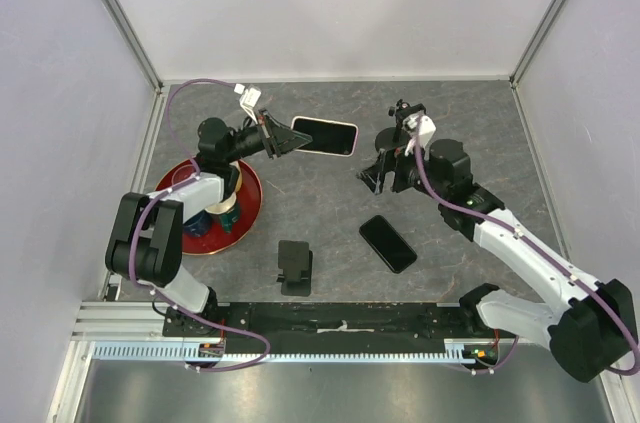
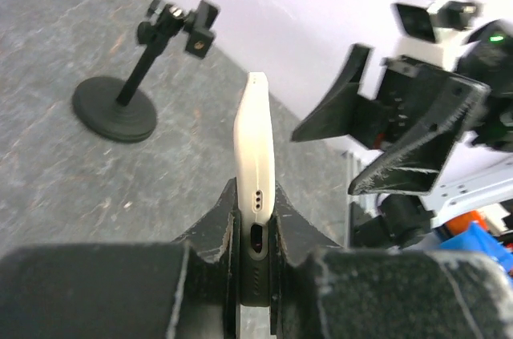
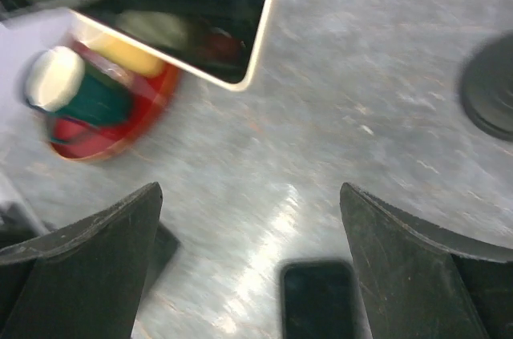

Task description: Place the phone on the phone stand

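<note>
My left gripper (image 1: 283, 139) is shut on the bottom end of a white-cased phone (image 1: 326, 136), holding it above the table with its screen up. In the left wrist view the phone (image 2: 256, 135) stands edge-on between the jaws of that gripper (image 2: 255, 223). The black phone stand (image 1: 403, 113) is at the back right; its round base, post and clamp (image 2: 128, 86) show beyond the phone, apart from it. My right gripper (image 1: 373, 179) hangs open just right of the phone, and in its own view (image 3: 248, 191) nothing is between the fingers.
A second, black phone (image 1: 388, 243) lies flat on the table, under the right gripper (image 3: 319, 300). A red plate (image 1: 250, 205) with cups sits at the left. A small black block (image 1: 295, 266) is near the front edge.
</note>
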### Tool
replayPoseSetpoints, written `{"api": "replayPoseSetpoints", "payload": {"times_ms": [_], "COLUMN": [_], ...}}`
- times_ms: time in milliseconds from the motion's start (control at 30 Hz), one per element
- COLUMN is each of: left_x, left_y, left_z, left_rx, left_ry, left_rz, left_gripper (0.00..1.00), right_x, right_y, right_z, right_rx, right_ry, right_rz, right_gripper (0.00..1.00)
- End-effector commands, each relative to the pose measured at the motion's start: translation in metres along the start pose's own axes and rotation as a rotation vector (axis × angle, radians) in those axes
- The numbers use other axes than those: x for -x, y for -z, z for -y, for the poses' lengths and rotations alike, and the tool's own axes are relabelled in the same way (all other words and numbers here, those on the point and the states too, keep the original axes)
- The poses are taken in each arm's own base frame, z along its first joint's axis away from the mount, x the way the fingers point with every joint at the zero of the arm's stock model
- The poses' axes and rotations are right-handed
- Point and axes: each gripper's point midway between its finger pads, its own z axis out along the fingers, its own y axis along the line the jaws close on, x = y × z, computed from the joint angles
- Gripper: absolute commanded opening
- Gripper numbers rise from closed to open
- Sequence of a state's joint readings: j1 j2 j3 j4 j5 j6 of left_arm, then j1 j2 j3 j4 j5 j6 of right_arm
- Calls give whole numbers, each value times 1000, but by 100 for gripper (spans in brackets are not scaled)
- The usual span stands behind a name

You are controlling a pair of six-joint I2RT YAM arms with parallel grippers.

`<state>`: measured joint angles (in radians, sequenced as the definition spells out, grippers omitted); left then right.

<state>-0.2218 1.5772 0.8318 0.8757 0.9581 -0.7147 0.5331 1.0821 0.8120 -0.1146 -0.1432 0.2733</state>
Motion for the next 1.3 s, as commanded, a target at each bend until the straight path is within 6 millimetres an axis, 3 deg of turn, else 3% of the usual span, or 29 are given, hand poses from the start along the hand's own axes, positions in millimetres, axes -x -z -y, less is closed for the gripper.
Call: {"api": "replayPoseSetpoints", "payload": {"times_ms": [0,67,333,533,667,800,900,1067,1267], "left_x": [45,51,60,63,63,66,67,67,67], "left_y": [1,4,9,13,10,11,13,15,14], "left_z": [55,67,80,93,105,118,127,129,134], "left_rx": [-213,-271,-309,-323,-346,-371,-383,-377,-389], "left_ry": [-54,-77,-47,-73,-90,-113,-136,-158,-153], "left_rz": [184,226,289,302,307,313,316,312,311], "left_gripper": [2,2,2,2,2,2,2,2,2], "right_x": [70,98,126,116,111,111,111,98,91], "right_y": [23,32,20,4,-2,-7,-9,0,-6], "right_z": [-66,-67,-56,-46,-51,-48,-36,-13,-34], "right_rx": [483,539,508,445,459,426,356,193,314], "right_ry": [-296,-313,-345,-373,-376,-362,-353,-301,-284], "right_rz": [260,397,518,504,498,506,517,486,428], "right_gripper": [98,96,86,81,80,73,71,78,77]}}
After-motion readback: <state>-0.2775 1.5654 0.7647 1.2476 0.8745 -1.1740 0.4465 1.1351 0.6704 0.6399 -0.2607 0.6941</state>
